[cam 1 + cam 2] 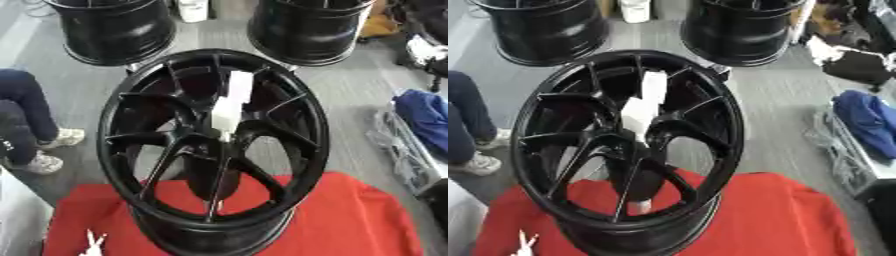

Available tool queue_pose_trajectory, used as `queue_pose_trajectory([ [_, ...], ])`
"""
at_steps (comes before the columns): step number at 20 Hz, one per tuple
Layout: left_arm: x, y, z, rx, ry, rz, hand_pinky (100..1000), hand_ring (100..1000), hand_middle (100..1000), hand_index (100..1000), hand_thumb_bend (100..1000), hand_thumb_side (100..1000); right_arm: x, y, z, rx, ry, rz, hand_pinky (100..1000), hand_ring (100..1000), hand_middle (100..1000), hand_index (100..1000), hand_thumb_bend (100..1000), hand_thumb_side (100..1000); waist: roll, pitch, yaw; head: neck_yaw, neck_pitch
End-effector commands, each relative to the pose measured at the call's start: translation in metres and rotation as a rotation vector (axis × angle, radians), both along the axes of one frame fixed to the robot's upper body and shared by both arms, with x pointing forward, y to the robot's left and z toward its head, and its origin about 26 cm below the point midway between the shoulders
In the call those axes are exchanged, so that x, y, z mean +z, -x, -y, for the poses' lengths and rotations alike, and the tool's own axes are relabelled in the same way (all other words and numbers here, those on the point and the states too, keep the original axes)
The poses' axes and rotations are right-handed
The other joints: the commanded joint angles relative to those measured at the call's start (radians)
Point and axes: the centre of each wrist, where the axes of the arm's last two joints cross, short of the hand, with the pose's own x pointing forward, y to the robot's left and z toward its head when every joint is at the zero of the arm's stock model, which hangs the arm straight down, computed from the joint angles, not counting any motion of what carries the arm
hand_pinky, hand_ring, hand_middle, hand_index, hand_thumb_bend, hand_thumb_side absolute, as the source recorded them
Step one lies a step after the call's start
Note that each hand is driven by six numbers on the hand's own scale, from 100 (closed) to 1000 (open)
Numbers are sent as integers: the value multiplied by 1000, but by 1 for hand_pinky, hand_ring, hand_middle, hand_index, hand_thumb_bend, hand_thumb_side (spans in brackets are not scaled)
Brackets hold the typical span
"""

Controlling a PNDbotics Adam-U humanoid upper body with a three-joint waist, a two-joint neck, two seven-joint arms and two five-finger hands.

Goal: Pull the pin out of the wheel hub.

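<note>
**Wheel hub upright on the red cloth, white pin seated at its centre**

The black wheel hub [213, 145] stands tilted on a red cloth [350, 220] that covers the table, its open face turned up toward the camera. Its lower rim rests on the cloth close to the near edge, and its upper rim overhangs the cloth's far side, above the grey floor [350, 90].

The white pin [229, 106] sits in the centre bore where the spokes meet, a blocky body with a narrower piece rising above it toward the upper rim. The gaps between the spokes around it are open.

Neither robot hand shows in either view, so how they stand cannot be told. A small white pointed shape [92, 242] pokes in at the lower left edge; what it is cannot be made out.

Two more black rims [114, 30] stand on the floor beyond, well apart from the hub. To the right of the hub the cloth lies bare.
</note>
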Motion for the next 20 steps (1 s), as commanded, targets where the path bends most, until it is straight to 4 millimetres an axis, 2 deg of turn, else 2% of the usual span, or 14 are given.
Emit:
queue_pose_trajectory([
  [1, 11, 0, -4, -12, -42, 23, 632, 637, 651, 739, 537, 716, 23, 0, -8, 64, 111, -36, 820, 885, 1000, 948, 100, 220, -3, -15, 3, -10, -2],
  [9, 10, 0, -5, -14, -50, 14, 632, 636, 650, 739, 537, 717, 33, -33, -48, 193, 261, -110, 838, 890, 1000, 973, 100, 199, -6, -18, 6, -16, -2],
  [14, 8, 1, -5, -17, -48, 8, 632, 635, 649, 739, 537, 719, 31, -55, -76, 269, 372, -165, 846, 884, 1000, 979, 100, 317, -4, -19, 6, -20, -2],
  [20, 5, 1, -5, -21, -48, -2, 632, 634, 649, 740, 536, 721, 26, -70, -103, 330, 464, -201, 850, 881, 1000, 979, 100, 371, 0, -20, 1, -26, -2],
])
